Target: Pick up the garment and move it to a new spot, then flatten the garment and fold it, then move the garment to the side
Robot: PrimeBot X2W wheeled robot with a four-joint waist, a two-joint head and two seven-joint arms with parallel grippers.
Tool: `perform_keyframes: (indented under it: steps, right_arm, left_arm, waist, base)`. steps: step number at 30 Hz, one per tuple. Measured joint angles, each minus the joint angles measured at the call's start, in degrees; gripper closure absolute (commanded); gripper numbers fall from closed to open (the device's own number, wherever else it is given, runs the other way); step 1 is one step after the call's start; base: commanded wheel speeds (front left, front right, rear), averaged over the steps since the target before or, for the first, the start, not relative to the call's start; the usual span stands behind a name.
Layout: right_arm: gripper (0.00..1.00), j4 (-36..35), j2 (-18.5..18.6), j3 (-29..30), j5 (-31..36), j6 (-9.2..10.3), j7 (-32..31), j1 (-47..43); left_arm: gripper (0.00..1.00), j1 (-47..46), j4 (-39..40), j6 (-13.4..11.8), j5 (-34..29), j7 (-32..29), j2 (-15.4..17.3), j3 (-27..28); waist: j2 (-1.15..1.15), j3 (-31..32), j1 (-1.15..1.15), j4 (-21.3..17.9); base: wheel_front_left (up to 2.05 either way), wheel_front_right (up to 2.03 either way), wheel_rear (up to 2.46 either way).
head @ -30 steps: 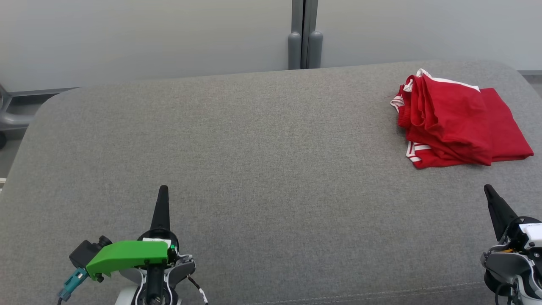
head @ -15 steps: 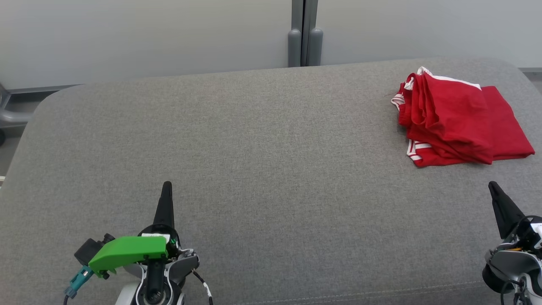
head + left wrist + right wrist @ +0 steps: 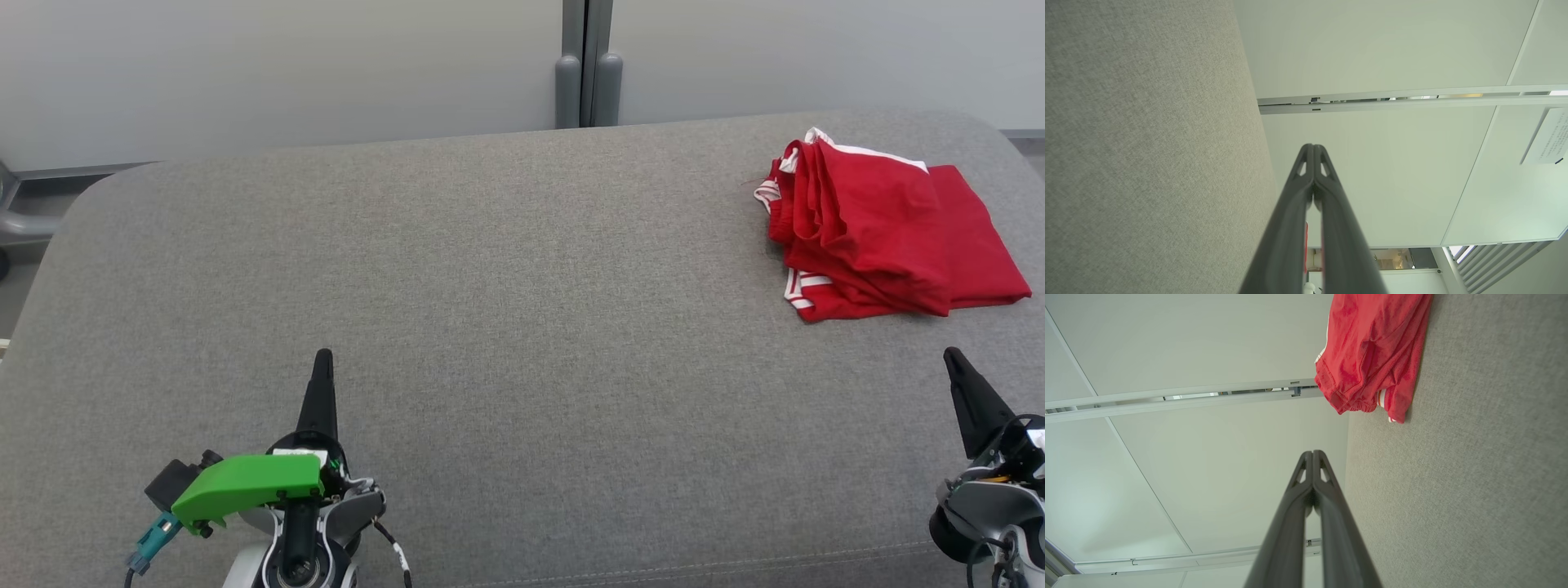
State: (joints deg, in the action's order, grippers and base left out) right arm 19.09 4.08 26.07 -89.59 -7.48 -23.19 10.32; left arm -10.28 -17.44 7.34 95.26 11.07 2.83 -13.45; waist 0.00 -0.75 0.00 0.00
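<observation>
Lying folded on the far right of the grey surface point(image 3: 522, 327), red garment point(image 3: 886, 237) with white trim. Left tool point(image 3: 323, 357) at near left, fingers pressed together, empty. Right tool point(image 3: 952, 356) at near right, also closed, empty, apart from garment.

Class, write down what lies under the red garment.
The red garment rests on the grey padded surface. What its folded layers cover is hidden.
</observation>
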Motion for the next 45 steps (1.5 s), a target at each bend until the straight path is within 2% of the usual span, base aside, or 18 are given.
perform_keyframes:
  steps: [45]
  right_arm:
    - [1.0,0.0,0.0,-0.1,-0.1,0.0,0.0,0.0]
  left_arm:
    - [1.0,0.0,0.0,0.0,0.0,0.0,0.0,0.0]
  waist:
    - [0.0,0.0,0.0,0.0]
  base:
    - [0.0,0.0,0.0]
